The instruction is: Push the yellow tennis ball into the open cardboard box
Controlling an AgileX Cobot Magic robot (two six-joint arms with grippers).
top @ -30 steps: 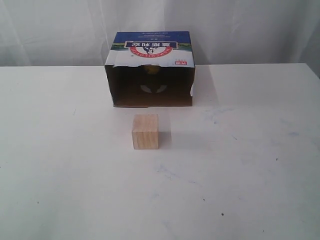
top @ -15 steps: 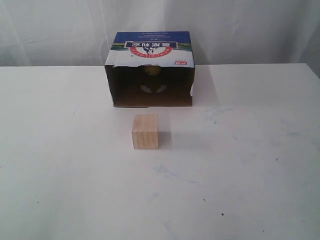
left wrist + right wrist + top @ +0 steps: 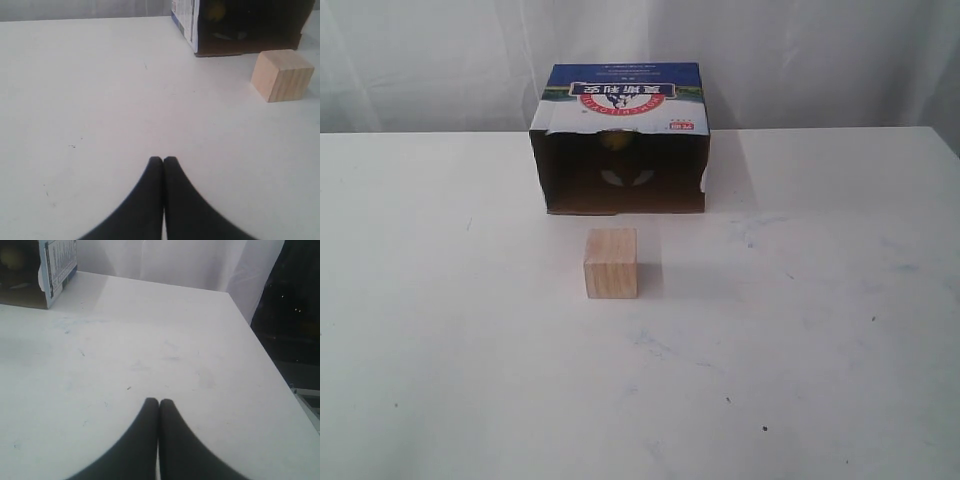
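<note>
The open cardboard box lies at the back middle of the table, its dark opening facing the front. Deep inside it, under the top edge, the yellow tennis ball shows dimly; it is also faint in the left wrist view and the right wrist view. My left gripper is shut and empty over bare table, well short of the box. Far to the side of the box, my right gripper is also shut and empty. Neither gripper appears in the exterior view.
A pale wooden cube stands on the white table just in front of the box opening, also seen in the left wrist view. The table's right edge drops off to dark floor. White curtains hang behind.
The yellow ball inside the box looks dimmer and a little further back than a second ago. The box and the cube have not moved.
</note>
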